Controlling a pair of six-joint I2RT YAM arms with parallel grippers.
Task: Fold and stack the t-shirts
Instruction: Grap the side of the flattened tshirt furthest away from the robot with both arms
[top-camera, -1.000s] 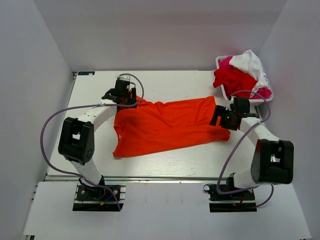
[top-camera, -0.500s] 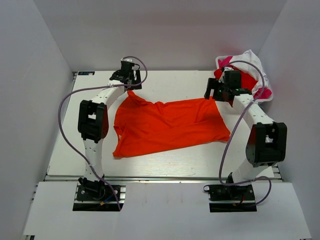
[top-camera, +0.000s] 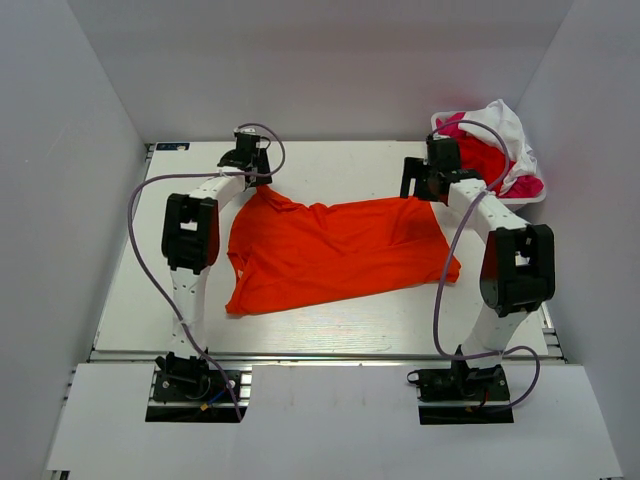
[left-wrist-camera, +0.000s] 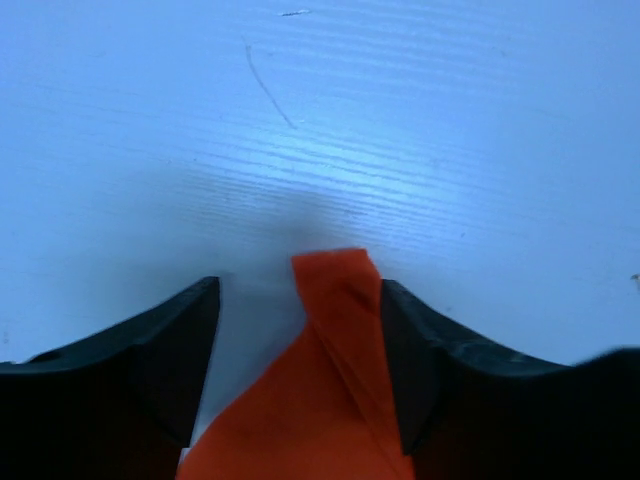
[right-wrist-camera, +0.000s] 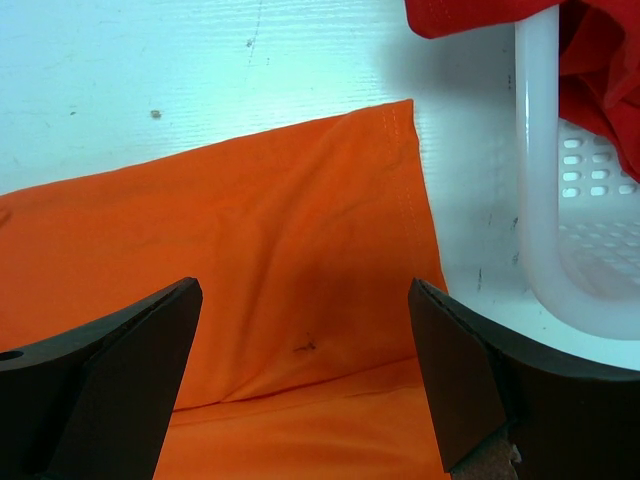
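Observation:
The orange t-shirt (top-camera: 335, 250) lies spread across the middle of the table. Its far-left corner is drawn out into a narrow tip (left-wrist-camera: 335, 290). That tip lies between the jaws of my left gripper (left-wrist-camera: 300, 290), against the right finger (left-wrist-camera: 410, 350); the jaws stand apart, with a gap on the left. In the top view this gripper (top-camera: 256, 178) is at the shirt's far-left corner. My right gripper (right-wrist-camera: 305, 285) hangs wide open over the far-right hem corner (right-wrist-camera: 395, 130), holding nothing. From above, that gripper (top-camera: 420, 190) is beside the basket. Red (top-camera: 490, 160), pink (top-camera: 452, 125) and white (top-camera: 505, 125) t-shirts are heaped there.
A white plastic basket (top-camera: 528, 199) stands at the far right of the table; its rim (right-wrist-camera: 540, 200) is close to the right finger. White walls close in the table at the back and both sides. Purple cables loop off both arms.
Both arms reached toward the back. The left gripper moved to the tip at the shirt's far-left corner. The right gripper moved from the shirt's right edge to its far-right corner.

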